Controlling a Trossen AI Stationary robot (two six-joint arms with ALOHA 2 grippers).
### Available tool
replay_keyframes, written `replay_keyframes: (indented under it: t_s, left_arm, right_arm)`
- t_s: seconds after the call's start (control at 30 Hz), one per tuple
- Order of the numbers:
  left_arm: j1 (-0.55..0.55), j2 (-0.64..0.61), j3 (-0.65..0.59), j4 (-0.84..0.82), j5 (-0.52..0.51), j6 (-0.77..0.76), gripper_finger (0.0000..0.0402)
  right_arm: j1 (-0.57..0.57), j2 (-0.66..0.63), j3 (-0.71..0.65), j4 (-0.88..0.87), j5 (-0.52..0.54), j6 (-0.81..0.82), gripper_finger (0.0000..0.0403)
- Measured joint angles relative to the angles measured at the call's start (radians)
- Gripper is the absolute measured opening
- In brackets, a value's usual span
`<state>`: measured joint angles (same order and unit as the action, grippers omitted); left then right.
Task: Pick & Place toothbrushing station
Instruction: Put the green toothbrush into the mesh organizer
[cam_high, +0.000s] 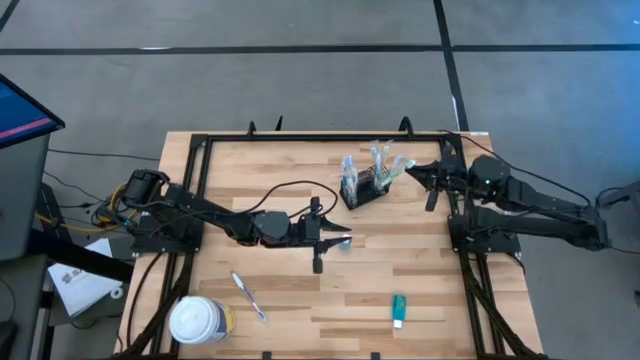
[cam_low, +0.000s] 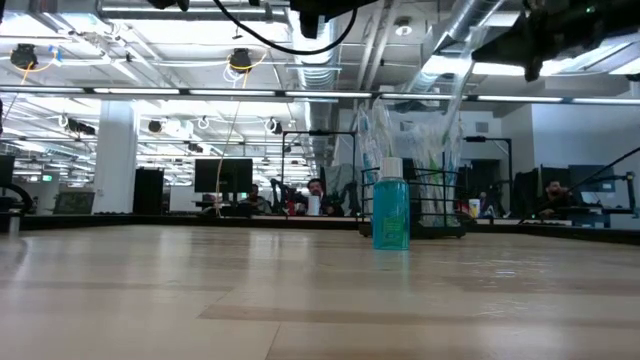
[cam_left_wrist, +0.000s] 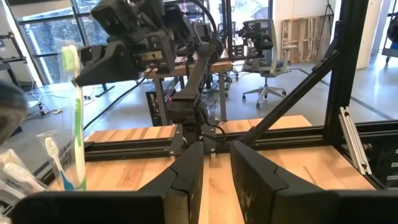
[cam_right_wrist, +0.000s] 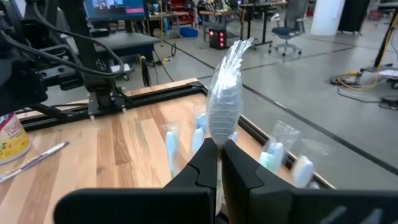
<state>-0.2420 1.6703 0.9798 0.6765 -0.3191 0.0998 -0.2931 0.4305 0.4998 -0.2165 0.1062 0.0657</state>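
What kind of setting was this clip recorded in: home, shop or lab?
Most likely an open-plan robotics lab or office: a butcher-block table with a black metal frame, rows of monitors with seated people behind, office chairs, and exposed ceiling ducts.

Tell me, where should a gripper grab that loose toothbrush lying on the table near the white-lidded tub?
Grip the toothbrush at the middle of its handle, coming straight down from above. It lies flat and slantwise on the table, apart from the tub, so the fingers would best turn crosswise to its length and close on its thin width.
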Motion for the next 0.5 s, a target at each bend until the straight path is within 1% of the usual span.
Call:
replay_keyframes:
  t_s: [0.13, 0.27, 0.5]
  left_arm:
    - [0.000, 0.000, 0.000, -0.002, 0.000, 0.000, 0.0076]
    - [0.000, 0.000, 0.000, -0.004, -0.003, 0.000, 0.0076]
    - [0.000, 0.000, 0.000, -0.004, -0.004, 0.000, 0.0076]
  right_arm:
    - [-0.019, 0.001, 0.048, -0.064, 0.000, -0.001, 0.0000]
    - [-0.049, 0.019, 0.062, -0.101, 0.000, -0.001, 0.0000]
    - [-0.104, 0.076, 0.062, -0.099, 0.000, -0.015, 0.0000]
